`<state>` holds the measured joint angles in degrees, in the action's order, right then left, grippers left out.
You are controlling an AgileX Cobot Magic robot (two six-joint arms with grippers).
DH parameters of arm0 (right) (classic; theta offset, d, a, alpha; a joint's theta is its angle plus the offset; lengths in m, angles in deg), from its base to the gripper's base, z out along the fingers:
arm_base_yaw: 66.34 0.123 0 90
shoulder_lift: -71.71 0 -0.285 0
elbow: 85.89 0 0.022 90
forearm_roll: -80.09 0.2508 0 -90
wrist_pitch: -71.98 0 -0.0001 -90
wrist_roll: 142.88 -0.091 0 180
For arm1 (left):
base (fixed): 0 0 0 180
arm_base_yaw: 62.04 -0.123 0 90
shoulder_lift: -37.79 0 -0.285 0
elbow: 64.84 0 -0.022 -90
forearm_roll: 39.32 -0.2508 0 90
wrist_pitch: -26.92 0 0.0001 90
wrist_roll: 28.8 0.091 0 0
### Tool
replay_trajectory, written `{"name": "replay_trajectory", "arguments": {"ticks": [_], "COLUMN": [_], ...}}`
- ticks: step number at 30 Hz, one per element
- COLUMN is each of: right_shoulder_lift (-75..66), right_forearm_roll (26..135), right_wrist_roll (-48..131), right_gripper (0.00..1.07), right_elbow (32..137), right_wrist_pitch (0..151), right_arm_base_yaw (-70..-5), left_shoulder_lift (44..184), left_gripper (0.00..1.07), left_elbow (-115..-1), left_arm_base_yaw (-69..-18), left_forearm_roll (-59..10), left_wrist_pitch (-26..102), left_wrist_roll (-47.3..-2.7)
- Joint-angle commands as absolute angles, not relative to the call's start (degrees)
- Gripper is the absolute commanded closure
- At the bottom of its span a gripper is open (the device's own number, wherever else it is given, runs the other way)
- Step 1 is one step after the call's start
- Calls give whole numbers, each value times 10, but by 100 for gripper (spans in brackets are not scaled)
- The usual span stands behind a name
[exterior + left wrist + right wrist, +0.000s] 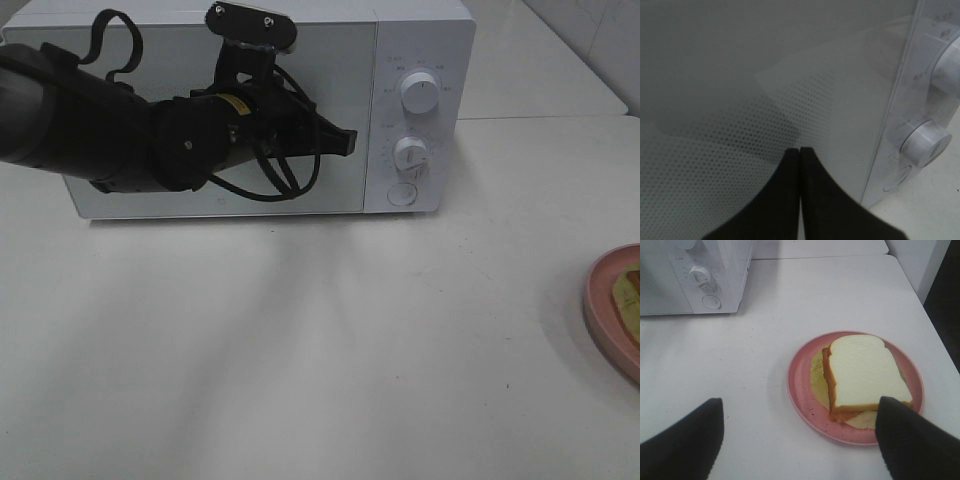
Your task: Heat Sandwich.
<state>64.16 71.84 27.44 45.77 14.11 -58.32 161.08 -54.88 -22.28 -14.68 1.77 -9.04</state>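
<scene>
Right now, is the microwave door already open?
No, the microwave door sits flush and closed against the control panel, with the shut left gripper in front of it.

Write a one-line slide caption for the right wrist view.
Open right gripper hovers above the sandwich on its pink plate, with the microwave closed beyond.

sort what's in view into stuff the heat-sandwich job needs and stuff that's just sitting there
Part of the job:
- sandwich
- pink plate it sits on
- microwave, door closed
- left gripper, shut, at the microwave door
- right gripper, open, above the table by the plate

Just there:
- second table behind
</scene>
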Motion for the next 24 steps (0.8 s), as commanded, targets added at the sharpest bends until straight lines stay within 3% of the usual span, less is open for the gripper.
{"name": "replay_trajectory", "arguments": {"ticks": [1, 8, 13, 15, 16, 17, 18, 19, 20, 24], "right_shoulder_lift": [657, 657, 657, 657, 657, 657, 657, 657, 657, 657], "right_forearm_roll": [719, 719, 719, 719, 719, 719, 719, 719, 719, 719], "right_wrist_roll": [279, 279, 279, 279, 279, 279, 279, 279, 279, 279], "right_gripper": [32, 32, 32, 32, 32, 32, 32, 32, 32, 32], "right_elbow": [457, 457, 457, 457, 457, 457, 457, 457, 457, 457], "right_wrist_pitch": [148, 148, 148, 148, 148, 148, 148, 148, 148, 148], "right_arm_base_yaw": [-588, -588, -588, -588, -588, -588, -588, -588, -588, -588], "left_shoulder_lift": [1586, 1511, 1450, 1420, 1413, 1405, 1405, 1398, 1385, 1364], "left_gripper": [107, 107, 103, 86, 55, 35, 35, 15, 7, 9], "left_elbow": [-552, -468, -423, -414, -413, -413, -413, -413, -413, -413], "left_arm_base_yaw": [-238, -227, -225, -225, -226, -227, -227, -227, -227, -227], "left_forearm_roll": [-121, -121, -119, -119, -119, -117, -117, -117, -122, -169], "left_wrist_pitch": [3, 40, 173, 290, 324, 360, 360, 390, 462, 576], "left_wrist_roll": [-92, -94, -94, -94, -94, -95, -95, -96, -95, -94]}}
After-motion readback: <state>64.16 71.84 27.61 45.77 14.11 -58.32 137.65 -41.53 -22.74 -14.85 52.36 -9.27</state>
